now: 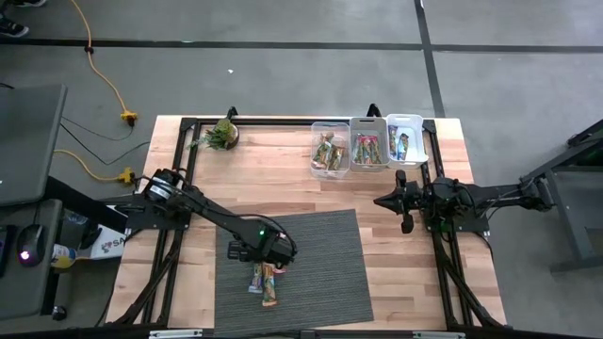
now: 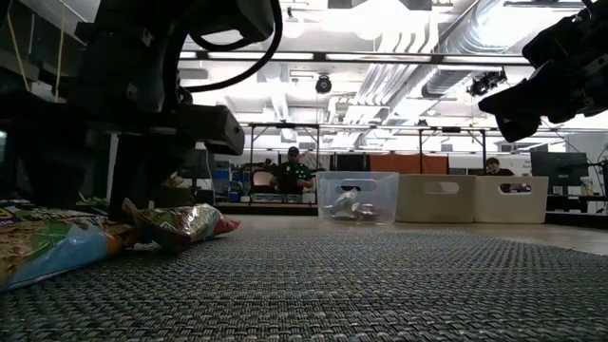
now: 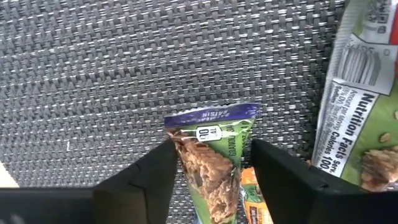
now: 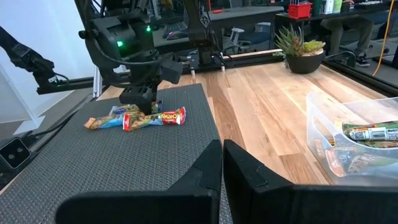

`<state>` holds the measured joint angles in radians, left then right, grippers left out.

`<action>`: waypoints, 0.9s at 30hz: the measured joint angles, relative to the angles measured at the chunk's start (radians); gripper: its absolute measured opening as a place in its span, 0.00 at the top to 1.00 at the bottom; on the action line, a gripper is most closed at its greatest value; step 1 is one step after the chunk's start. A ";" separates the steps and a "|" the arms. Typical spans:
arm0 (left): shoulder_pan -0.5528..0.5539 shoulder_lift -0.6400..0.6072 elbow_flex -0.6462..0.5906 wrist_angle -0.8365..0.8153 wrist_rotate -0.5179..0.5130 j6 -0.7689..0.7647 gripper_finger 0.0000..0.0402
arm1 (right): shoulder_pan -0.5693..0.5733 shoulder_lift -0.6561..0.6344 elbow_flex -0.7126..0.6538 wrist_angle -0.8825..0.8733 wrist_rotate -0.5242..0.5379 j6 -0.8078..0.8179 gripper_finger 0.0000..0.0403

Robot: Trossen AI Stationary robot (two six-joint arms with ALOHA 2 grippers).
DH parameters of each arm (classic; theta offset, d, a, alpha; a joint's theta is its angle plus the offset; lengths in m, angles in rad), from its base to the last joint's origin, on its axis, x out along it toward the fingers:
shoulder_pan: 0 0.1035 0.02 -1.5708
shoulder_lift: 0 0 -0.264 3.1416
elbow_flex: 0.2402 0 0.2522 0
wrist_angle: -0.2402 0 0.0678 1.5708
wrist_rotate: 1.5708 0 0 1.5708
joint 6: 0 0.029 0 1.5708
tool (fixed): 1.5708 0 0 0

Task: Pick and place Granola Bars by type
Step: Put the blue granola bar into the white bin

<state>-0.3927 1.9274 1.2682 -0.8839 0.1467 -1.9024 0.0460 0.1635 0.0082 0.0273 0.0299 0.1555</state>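
My left gripper point(image 1: 265, 256) point(image 3: 211, 146) is down over the grey mat, open. Its fingers point(image 3: 155, 177) stand on either side of a green and blue granola bar point(image 3: 211, 162) that lies flat on the mat. An orange bar point(image 3: 254, 198) shows partly under it, and a green bar with its nutrition label up point(image 3: 360, 124) lies beside it. In the high view the loose bars point(image 1: 264, 280) sit just near-side of the gripper. My right gripper point(image 1: 380, 201) point(image 4: 222, 146) waits in the air right of the mat, shut on nothing.
Three bins stand in a row at the far edge point(image 1: 330, 151) point(image 1: 369, 146) point(image 1: 407, 139), each holding sorted bars. A potted plant point(image 1: 221, 134) sits at the far left. The mat point(image 1: 320, 273) covers the near middle, with bare wood around it.
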 joint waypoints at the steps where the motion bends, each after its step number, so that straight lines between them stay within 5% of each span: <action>1: 0.000 0.000 0.000 0.002 0.000 0.007 0.52 | 0.000 0.000 0.000 0.000 0.000 0.000 1.00; 11: 0.000 0.001 0.000 0.003 -0.004 0.022 0.74 | 0.000 0.000 0.000 0.000 0.000 0.000 1.00; 27: 0.000 -0.029 0.036 -0.111 -0.053 0.049 0.76 | 0.000 0.000 0.000 0.000 0.000 0.000 1.00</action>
<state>-0.3931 1.8985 1.3041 -0.9953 0.0933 -1.8531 0.0460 0.1636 0.0082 0.0272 0.0299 0.1558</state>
